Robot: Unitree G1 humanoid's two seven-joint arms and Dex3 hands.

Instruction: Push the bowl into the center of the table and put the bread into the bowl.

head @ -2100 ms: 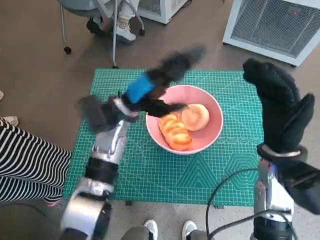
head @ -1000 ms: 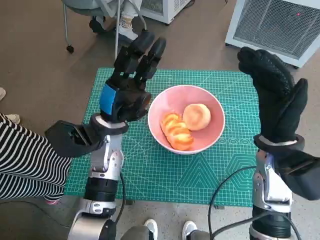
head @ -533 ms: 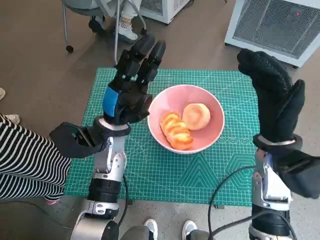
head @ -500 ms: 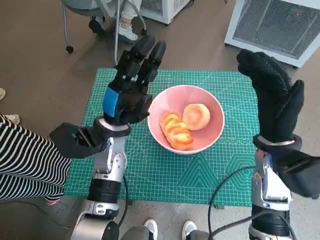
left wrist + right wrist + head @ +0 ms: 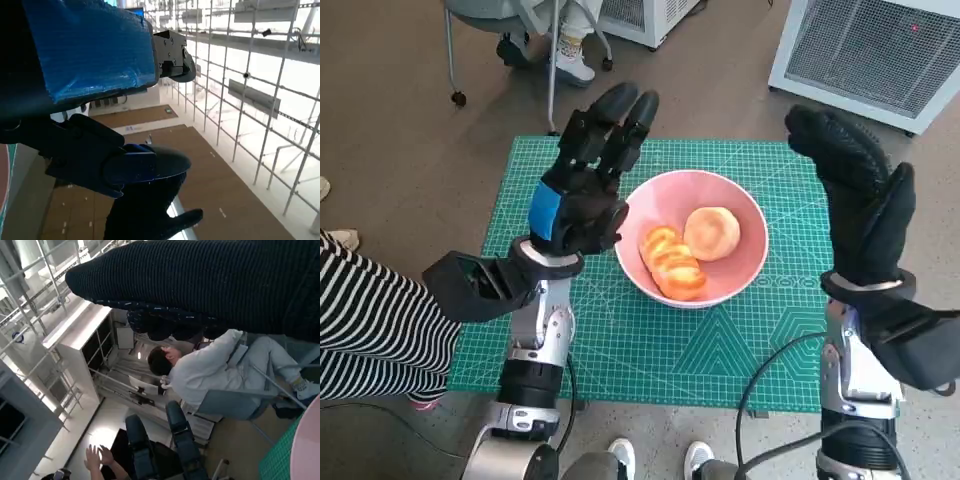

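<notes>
Pink bowl (image 5: 691, 237) sits mid-table with two breads (image 5: 672, 262) inside. Left hand (image 5: 583, 185) is just left of it, nearer than right hand (image 5: 860, 195). Both are raised, spread, holding nothing.

Pink bowl (image 5: 692, 238) with two breads (image 5: 688, 249) mid-mat, left hand (image 5: 585, 180) and right hand (image 5: 855, 195) raised, empty, flanking it.

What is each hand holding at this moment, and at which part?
Nothing is held. The left hand and the right hand are both raised above the table with fingers extended, and both breads lie in the pink bowl.
</notes>
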